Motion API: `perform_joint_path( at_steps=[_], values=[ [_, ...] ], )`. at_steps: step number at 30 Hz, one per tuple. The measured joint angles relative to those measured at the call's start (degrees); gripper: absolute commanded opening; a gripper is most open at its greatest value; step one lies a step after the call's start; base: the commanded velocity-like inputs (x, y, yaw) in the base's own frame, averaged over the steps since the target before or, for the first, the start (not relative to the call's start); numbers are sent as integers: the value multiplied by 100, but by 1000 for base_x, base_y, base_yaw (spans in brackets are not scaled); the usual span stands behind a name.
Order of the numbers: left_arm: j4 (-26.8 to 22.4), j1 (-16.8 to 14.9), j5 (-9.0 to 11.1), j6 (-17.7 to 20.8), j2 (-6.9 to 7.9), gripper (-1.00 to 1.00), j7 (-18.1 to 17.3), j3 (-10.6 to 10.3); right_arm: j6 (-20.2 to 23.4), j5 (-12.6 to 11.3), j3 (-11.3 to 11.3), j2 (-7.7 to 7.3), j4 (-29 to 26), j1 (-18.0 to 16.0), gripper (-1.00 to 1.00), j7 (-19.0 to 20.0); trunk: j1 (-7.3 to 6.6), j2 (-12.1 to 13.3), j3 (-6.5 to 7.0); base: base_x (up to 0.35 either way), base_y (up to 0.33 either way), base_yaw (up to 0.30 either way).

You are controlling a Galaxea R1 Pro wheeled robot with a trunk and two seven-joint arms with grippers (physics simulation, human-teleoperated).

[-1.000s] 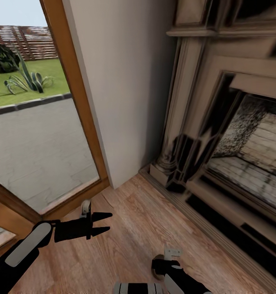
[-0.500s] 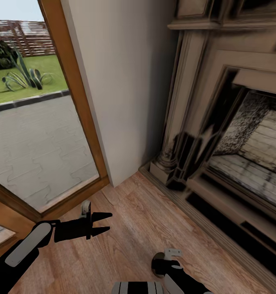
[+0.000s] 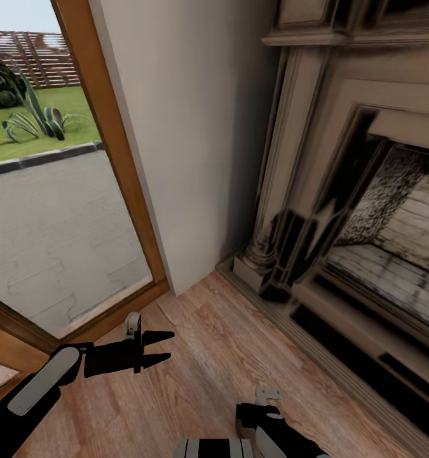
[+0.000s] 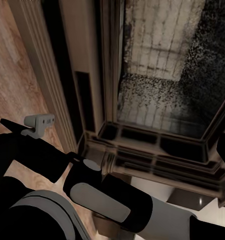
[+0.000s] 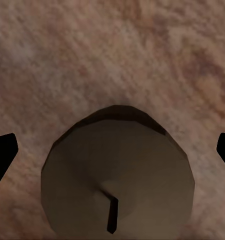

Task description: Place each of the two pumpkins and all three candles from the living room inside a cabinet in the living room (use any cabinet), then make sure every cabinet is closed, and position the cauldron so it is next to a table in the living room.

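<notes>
The left pincer hovers wide open over the wood floor near the fireplace. The right pincer stands wide around a candle.

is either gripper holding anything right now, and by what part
Left gripper: fingers apart, nothing between them. In the right wrist view a stubby grey-beige cylinder candle with a dark wick sits between the right gripper's spread fingertips; whether they grip its sides cannot be told.

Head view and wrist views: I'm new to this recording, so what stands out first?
A big stone-coloured fireplace with a sooty brick firebox stands on the right, and a wood-framed glass door to a paved yard on the left. In the right wrist view, a stubby grey-beige candle with a dark wick sits between the right gripper fingertips, over the wooden plank floor.
</notes>
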Motion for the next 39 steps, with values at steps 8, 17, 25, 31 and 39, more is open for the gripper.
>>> perform_joint_path(
  at_steps=[8,17,25,31,39],
  values=[
    [-2,0,-4,-1,0,100,0,0,-1,1,0,0,-1,0,100,0,5,-2,-44,0,0,0],
    [-9,0,2,0,0,100,0,0,-1,1,0,0,3,0,100,-1,15,-8,-133,0,0,0],
    [-15,0,-9,-1,0,100,-1,0,-1,3,0,0,3,0,100,-2,29,-14,-243,0,0,0],
    [-15,0,-4,0,0,100,-5,0,-1,12,1,1,0,-1,100,0,31,-16,-266,0,0,0],
    [-16,0,-8,-1,0,100,-6,0,-1,5,0,0,3,0,100,-3,36,-19,-310,0,0,0]
  ],
)
